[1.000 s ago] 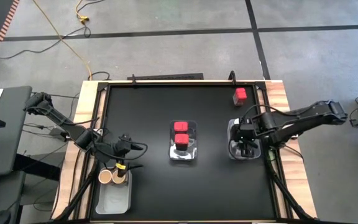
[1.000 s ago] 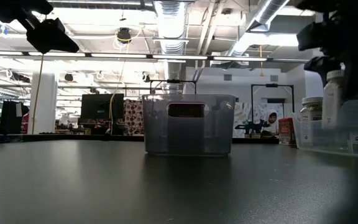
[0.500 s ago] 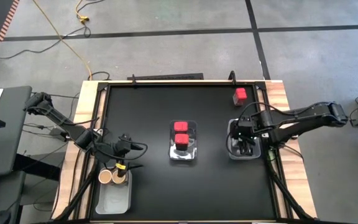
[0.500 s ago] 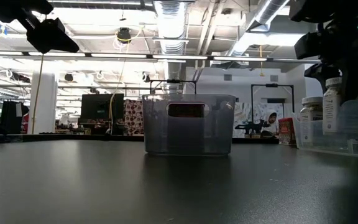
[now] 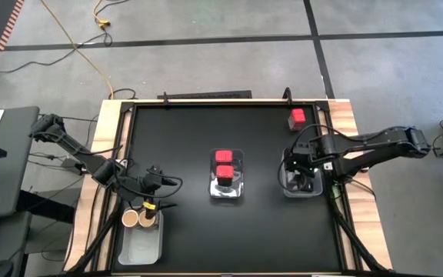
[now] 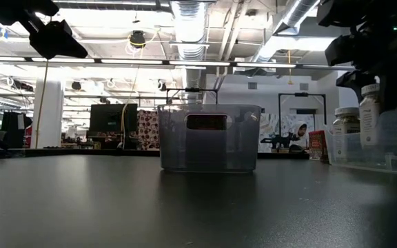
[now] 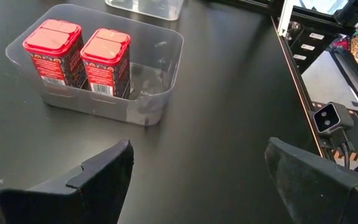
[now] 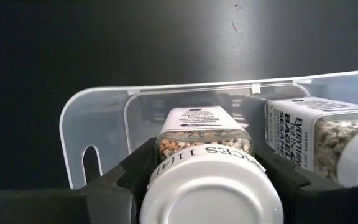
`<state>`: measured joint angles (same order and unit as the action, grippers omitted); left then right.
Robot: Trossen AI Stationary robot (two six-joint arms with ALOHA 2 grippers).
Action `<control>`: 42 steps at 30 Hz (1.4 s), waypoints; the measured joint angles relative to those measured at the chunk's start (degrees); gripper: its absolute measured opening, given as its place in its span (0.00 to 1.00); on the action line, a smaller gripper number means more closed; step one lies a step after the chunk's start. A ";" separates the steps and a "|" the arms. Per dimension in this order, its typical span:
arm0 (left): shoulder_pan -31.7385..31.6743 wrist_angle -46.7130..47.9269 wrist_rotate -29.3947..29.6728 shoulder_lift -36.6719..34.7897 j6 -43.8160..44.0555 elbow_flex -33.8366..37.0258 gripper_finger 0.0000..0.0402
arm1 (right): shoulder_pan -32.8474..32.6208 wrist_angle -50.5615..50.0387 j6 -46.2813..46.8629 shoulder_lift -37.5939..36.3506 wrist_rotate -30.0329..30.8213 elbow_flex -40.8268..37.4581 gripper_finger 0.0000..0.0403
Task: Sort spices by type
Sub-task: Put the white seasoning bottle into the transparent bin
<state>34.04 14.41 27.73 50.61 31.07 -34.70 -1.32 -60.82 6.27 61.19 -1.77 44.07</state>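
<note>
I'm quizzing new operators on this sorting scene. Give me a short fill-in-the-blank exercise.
1. The right gripper is shut on a white-lidded ____.
2. The middle bin holds ____ red-topped tins.
3. The left gripper is ____.
4. One red tin stands ____ any bin.

Missing words: jar; two; open; outside

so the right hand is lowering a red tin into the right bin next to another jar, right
Not a red tin. The right hand grips a white-lidded jar of seeds, as the right wrist view shows. It is in the right bin, next to another jar.
</note>
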 joint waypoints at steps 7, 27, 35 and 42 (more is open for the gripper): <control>0.00 0.24 0.00 0.00 -0.02 0.00 0.87 | -0.02 -0.30 -1.91 -0.02 0.03 0.24 0.55; 0.00 0.28 -0.02 0.00 -0.02 0.00 0.87 | 2.60 1.42 -2.67 8.29 0.12 -0.26 0.55; 0.00 0.31 -0.04 0.00 -0.02 0.00 0.87 | 2.60 5.21 -2.23 7.74 0.16 -0.48 0.55; 0.00 0.33 -0.04 0.00 -0.42 0.00 0.87 | 2.60 4.05 -1.80 7.76 0.42 -0.43 0.55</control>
<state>34.03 14.74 27.68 50.61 30.65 -34.70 1.28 -56.77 4.47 68.95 -1.35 43.64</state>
